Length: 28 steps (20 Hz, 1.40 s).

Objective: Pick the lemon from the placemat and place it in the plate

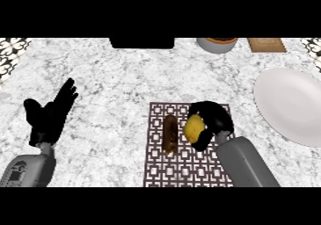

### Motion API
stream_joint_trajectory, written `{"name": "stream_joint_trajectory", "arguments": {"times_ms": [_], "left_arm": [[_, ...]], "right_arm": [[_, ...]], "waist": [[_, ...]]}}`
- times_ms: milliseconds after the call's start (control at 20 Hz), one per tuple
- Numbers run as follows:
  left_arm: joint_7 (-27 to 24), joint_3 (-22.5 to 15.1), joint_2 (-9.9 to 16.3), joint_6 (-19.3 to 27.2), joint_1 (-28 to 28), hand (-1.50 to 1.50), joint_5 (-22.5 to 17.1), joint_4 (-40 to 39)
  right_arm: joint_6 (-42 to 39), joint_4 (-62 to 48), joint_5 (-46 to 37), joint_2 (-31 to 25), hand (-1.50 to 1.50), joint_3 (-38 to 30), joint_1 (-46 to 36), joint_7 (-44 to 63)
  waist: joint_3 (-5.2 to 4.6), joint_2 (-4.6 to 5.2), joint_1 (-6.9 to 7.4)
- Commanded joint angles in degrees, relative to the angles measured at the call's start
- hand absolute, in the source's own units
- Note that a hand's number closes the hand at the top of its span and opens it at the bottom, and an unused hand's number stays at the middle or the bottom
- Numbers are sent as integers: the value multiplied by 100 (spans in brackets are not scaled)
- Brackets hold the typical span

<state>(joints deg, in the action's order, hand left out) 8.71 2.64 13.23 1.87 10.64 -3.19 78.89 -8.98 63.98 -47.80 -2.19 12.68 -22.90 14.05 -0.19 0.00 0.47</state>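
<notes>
Two black hands show over the marble counter (124,83), and only one is busy. Curled fingers (203,141) and thumb of the right hand (213,119) wrap the lemon (194,128) — the yellow fruit peeks out on the hand's nine o'clock side, right above the patterned placemat (182,169); whether it touches the mat I cannot tell. Just beside the lemon, at its nine o'clock, a long brown item (169,134) lies lengthwise on the mat, looking like a sausage or small loaf. From the hand the grey forearm (244,162) runs off toward five o'clock.

At the lemon's three o'clock, well apart from the mat, the white plate (299,110) sits at the counter's right edge with nothing on it.

Over at nine o'clock the left hand (49,114) rests with straight, relaxed fingers pointing toward one o'clock, holding nothing.

Along the far edge at twelve o'clock sit a dark rectangular object (142,42), a grey pot (217,45) and a wooden board (266,45) — all partly cut off.
</notes>
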Motion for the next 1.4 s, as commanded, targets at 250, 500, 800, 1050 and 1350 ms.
{"name": "stream_joint_trajectory", "arguments": {"times_ms": [250, 500, 800, 1050, 1350], "left_arm": [[-197, -104, -170, 69, -293, 0, 142, 77], [-38, 271, 145, -153, -108, 0, -147, -87], [251, 57, -13, -8, -84, 0, 23, 288], [181, 236, 111, -219, -65, 0, -86, 147], [-41, 164, -13, -226, -280, 0, 13, 273]], "right_arm": [[1744, 396, -1130, 3, 150, -115, -576, 689], [2779, 1251, -2201, -222, 150, -85, -474, 1399], [2584, 2003, -2012, -591, 150, -944, -532, 1874], [2881, 2258, -1368, -736, 150, -1499, 54, 1611], [3040, 1495, -660, -1456, 150, -2459, -63, 973]], "waist": [[18, -17, -38], [11, -36, -143], [21, -14, -79], [21, -3, -56], [21, 5, -20]]}}
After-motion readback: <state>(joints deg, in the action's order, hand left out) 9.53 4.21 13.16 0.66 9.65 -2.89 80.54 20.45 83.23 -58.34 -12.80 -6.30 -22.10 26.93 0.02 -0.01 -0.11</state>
